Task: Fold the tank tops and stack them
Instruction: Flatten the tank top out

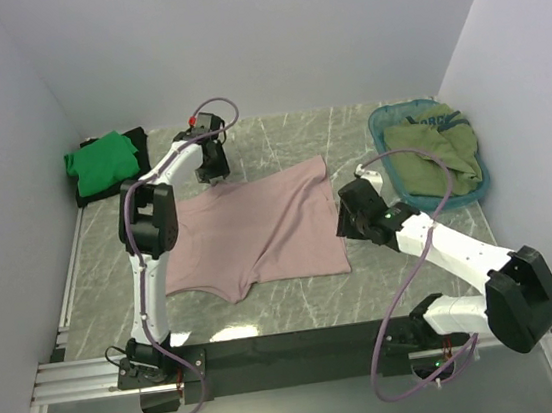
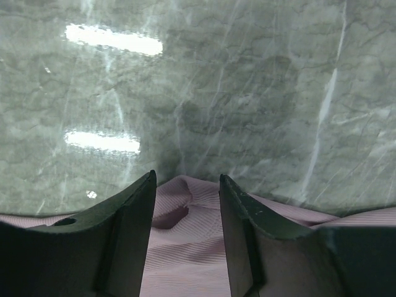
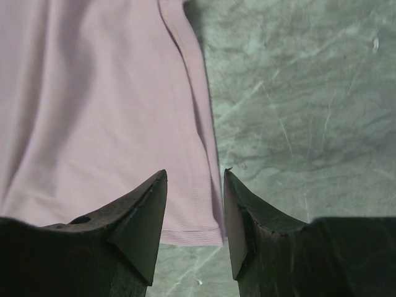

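A dusty pink tank top point(image 1: 259, 234) lies spread flat on the marble table. My left gripper point(image 1: 213, 169) is down at its far left corner. In the left wrist view its jaws stand open astride a puckered ridge of pink cloth point(image 2: 185, 247), the gripper point(image 2: 185, 179) reaching just to the cloth's edge. My right gripper point(image 1: 348, 220) is at the top's right edge, open, hovering with the hem corner point(image 3: 192, 216) still below its fingers point(image 3: 142, 216). A bright green tank top point(image 1: 101, 162) lies folded on a black one point(image 1: 137, 138) at the far left. An olive one point(image 1: 436, 152) sits in the basket.
The teal oval basket point(image 1: 381, 138) stands at the far right, close behind my right arm. White walls close in the table on the left, back and right. A black bar point(image 1: 274, 353) with the arm bases runs along the near edge.
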Controlling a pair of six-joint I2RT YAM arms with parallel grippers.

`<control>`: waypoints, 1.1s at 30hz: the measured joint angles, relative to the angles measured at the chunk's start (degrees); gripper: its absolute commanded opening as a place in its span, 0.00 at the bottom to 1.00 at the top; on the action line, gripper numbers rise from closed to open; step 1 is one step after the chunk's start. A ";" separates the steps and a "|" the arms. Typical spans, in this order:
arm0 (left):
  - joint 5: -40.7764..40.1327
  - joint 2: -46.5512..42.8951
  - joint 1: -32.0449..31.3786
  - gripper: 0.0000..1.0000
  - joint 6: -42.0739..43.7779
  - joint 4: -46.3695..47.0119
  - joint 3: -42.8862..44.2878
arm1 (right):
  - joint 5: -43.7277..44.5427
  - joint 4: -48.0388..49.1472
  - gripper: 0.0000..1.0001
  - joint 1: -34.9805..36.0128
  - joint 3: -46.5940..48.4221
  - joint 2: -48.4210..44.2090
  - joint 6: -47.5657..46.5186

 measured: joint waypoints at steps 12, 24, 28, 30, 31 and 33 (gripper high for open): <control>2.97 0.61 0.20 0.37 0.85 3.50 -1.40 | -1.49 1.70 0.48 0.02 -3.50 2.23 1.18; 4.72 0.63 0.83 0.01 0.35 3.76 -1.40 | -3.21 2.36 0.48 2.45 -9.64 -0.02 3.63; 4.85 0.63 0.85 0.01 0.33 4.02 -1.40 | -3.76 2.58 0.48 2.95 -11.58 -0.35 4.79; 4.83 0.63 0.85 0.01 0.28 4.04 -1.40 | -4.02 2.67 0.48 3.45 -11.85 -0.35 5.29; 4.83 0.63 0.94 0.01 0.20 4.04 -1.40 | -4.15 2.71 0.48 3.65 -11.85 -0.35 5.51; 4.85 0.63 0.94 0.01 0.17 4.11 -1.40 | -4.22 3.02 0.48 4.22 -11.85 -0.35 5.92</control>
